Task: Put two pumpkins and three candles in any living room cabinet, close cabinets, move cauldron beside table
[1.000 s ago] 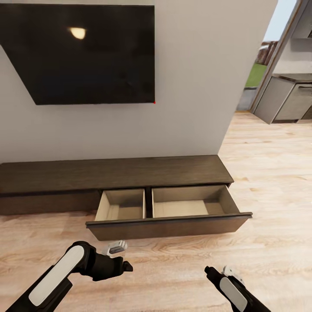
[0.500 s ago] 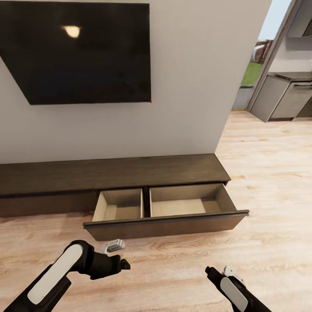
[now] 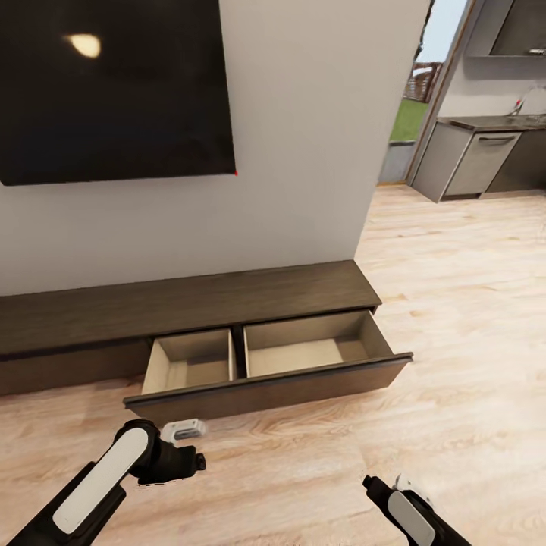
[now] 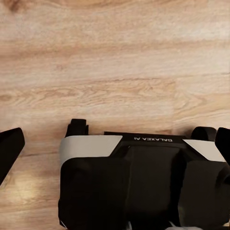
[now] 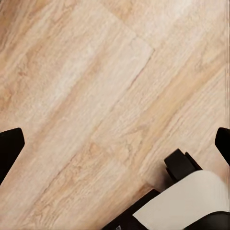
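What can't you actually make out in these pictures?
- Head view: the drawer bottom near its front panel is hidden by that panel.
- Head view: the cabinet and the black screen are cut off at the picture's left edge.
- Head view: the right end effector sits at the bottom edge, too small to tell whether it is open.

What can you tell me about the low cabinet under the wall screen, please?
The cabinet is a long, low dark-brown wood-grain unit on the wooden floor against the white wall. Its slab top is bare. One wide drawer is pulled out, split by a divider into two pale, empty compartments. Nothing touches it.
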